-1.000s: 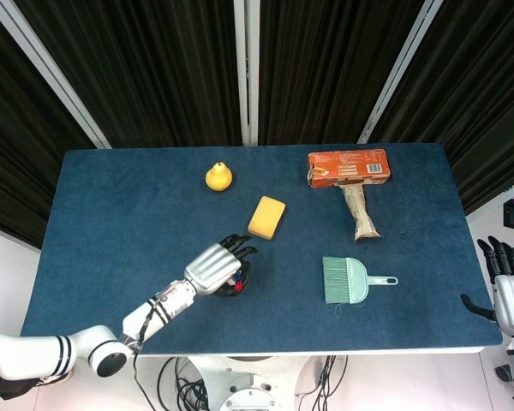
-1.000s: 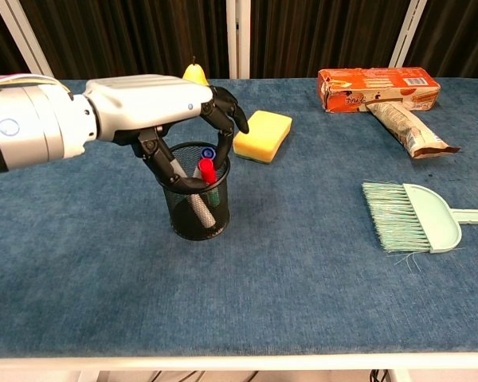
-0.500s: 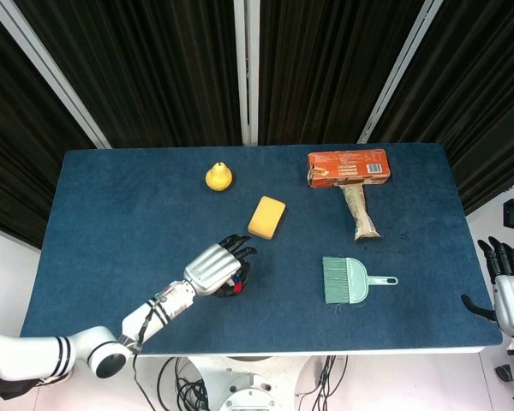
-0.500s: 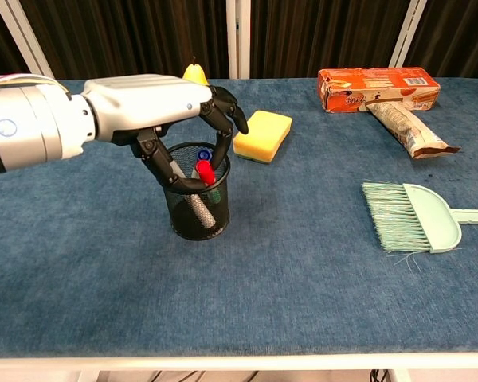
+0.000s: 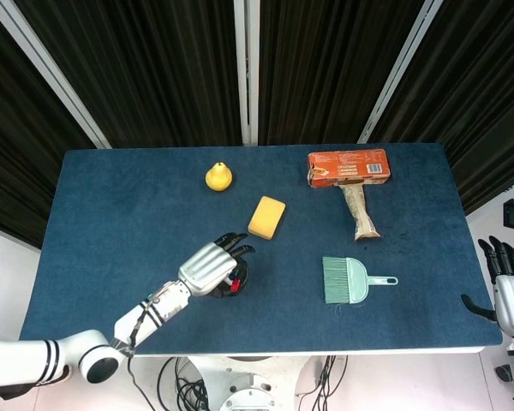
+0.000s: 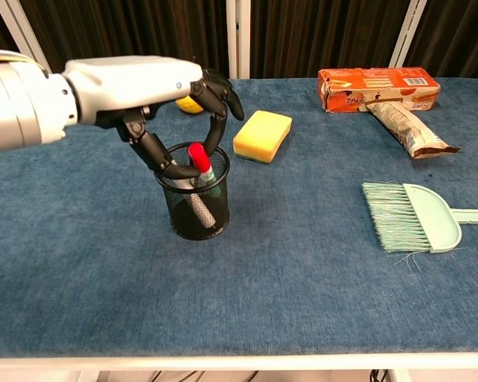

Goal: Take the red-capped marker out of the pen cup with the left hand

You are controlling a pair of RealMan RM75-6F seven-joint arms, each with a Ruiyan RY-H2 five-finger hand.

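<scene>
Left hand (image 6: 155,95) pinching slim red-capped marker (image 6: 197,159) over round black mesh pen cup (image 6: 195,208)

In the head view the left hand (image 5: 208,267) covers most of the pen cup (image 5: 231,283); only a sliver of dark rim and a speck of red show at centre frame. In the chest view the red-capped marker (image 6: 200,163) shows part of its body below the cap, inside the cup's rim, and finger contact with it cannot be resolved, possibly a pinch. The pear (image 6: 191,104) is largely hidden behind the fingers. The dustpan (image 6: 438,216) handle is cut by the right edge. The right hand (image 5: 505,282) sits at the head view's right edge.
</scene>
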